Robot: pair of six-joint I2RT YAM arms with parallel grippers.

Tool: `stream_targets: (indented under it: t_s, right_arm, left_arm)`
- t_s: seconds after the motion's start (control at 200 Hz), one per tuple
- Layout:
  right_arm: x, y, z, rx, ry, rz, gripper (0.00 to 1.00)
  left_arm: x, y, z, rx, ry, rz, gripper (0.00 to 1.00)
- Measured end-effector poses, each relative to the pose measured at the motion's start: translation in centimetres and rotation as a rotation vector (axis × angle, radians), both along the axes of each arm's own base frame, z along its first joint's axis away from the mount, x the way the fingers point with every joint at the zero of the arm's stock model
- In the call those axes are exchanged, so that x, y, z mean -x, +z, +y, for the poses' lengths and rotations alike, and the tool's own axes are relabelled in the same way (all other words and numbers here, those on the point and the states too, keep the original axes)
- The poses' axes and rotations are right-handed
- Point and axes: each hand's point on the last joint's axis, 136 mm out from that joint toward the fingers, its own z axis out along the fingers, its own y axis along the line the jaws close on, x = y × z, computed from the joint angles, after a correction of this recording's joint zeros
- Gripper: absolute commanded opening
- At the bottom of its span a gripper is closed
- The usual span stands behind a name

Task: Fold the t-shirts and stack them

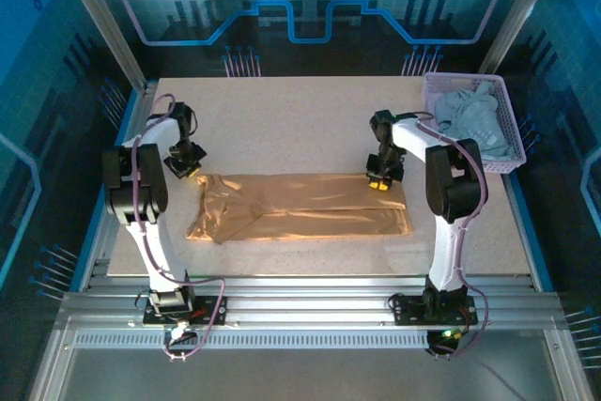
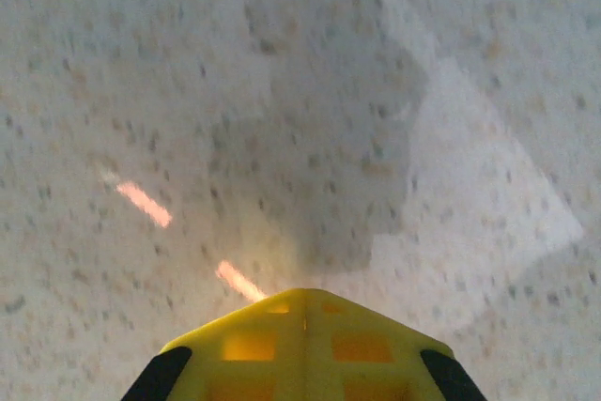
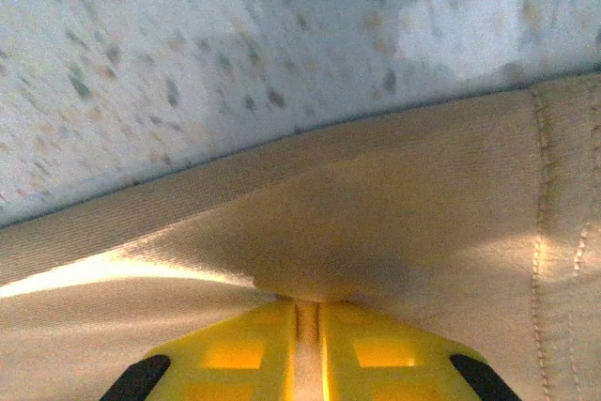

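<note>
The tan t-shirt (image 1: 300, 206) lies flat on the table (image 1: 282, 110) as a long band, between the two arms and near to the front edge. The grey-blue t-shirt (image 1: 470, 115) is crumpled inside the lavender basket (image 1: 508, 164) at the far right corner. The right gripper (image 1: 379, 183) is at the far edge of the tan t-shirt, toward its right end. In the right wrist view its jaws are slightly open at the cloth, and the fabric rises in a soft ridge to the fingertips, beside the stitched hem (image 3: 540, 185). The left gripper (image 1: 184, 168) is at the far left corner of the band. In the left wrist view its yellow fingers (image 2: 254, 345) are pressed together over the bare table, and no cloth shows between them. I judge this shirt to be light, thin and very limp, and a little smooth. It will sag and wrinkle when it is lifted by one point, so it is better to take it at two far corners, on the hem or on a doubled edge where the layers are thicker, and to pinch all layers together. The grey-blue one probably handles the same way, but it must first be spread out.
</note>
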Motion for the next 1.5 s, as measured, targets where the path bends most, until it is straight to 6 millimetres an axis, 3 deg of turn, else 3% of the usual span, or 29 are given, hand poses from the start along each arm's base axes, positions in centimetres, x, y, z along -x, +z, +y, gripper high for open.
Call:
stream_targets:
  t_s: [0.08, 0.145, 0.25, 0.315, 0.385, 0.46, 0.525, 0.645, 0.875, 0.98, 1.13, 1.361, 1.501]
  right_arm:
    - [-0.6, 0.1, -0.1, 0.007, 0.015, -0.015, 0.15]
    - [-0.9, 0.1, -0.2, 0.016, 0.027, -0.025, 0.17]
    - [-1.1, 0.3, -0.5, 0.036, 0.052, -0.045, 0.21]
    - [-1.3, 0.9, -0.4, 0.046, 0.07, -0.07, 0.22]
    - [-1.3, 2.0, 0.2, 0.043, 0.094, -0.108, 0.24]
    - [-1.3, 3.5, 1.4, 0.022, 0.123, -0.161, 0.28]
    - [-1.1, 4.6, 2.5, -0.008, 0.154, -0.202, 0.31]
    - [-0.7, 6.5, 4.6, -0.077, 0.207, -0.264, 0.33]
    - [-1.0, 9.1, 6.3, -0.173, 0.232, -0.342, 0.33]
    - [-1.0, 9.2, 6.5, -0.185, 0.233, -0.343, 0.32]
    - [-0.5, 8.5, 6.4, -0.186, 0.232, -0.325, 0.3]
    - [0.3, 7.6, 6.2, -0.181, 0.23, -0.297, 0.28]
    - [0.4, 7.6, 6.2, -0.182, 0.228, -0.298, 0.28]
  left_arm:
    - [0.3, 0.1, 0.5, -0.007, 0.008, 0.007, 0.0]
    - [0.5, 0.9, 0.4, -0.011, 0.007, -0.009, 0.17]
    - [2.0, 3.7, -1.3, -0.003, -0.003, -0.065, 0.28]
    - [2.9, 6.0, -4.0, 0.026, -0.034, -0.123, 0.32]
    - [4.0, 7.6, -8.3, 0.078, -0.113, -0.17, 0.32]
    - [5.1, 7.1, -12.4, 0.144, -0.208, -0.167, 0.33]
    - [6.6, 5.2, -14.1, 0.188, -0.248, -0.117, 0.35]
    - [9.1, 2.4, -14.2, 0.202, -0.263, -0.004, 0.37]
    - [10.2, 1.4, -15.1, 0.239, -0.326, 0.018, 0.34]
    - [10.5, 1.3, -16.1, 0.25, -0.369, 0.022, 0.26]
    - [11.4, 1.2, -16.6, 0.263, -0.392, 0.031, 0.0]
    - [12.4, 2.3, -17.7, 0.302, -0.417, 0.03, 0.0]
    - [14.1, 2.8, -18.8, 0.345, -0.439, 0.075, 0.0]
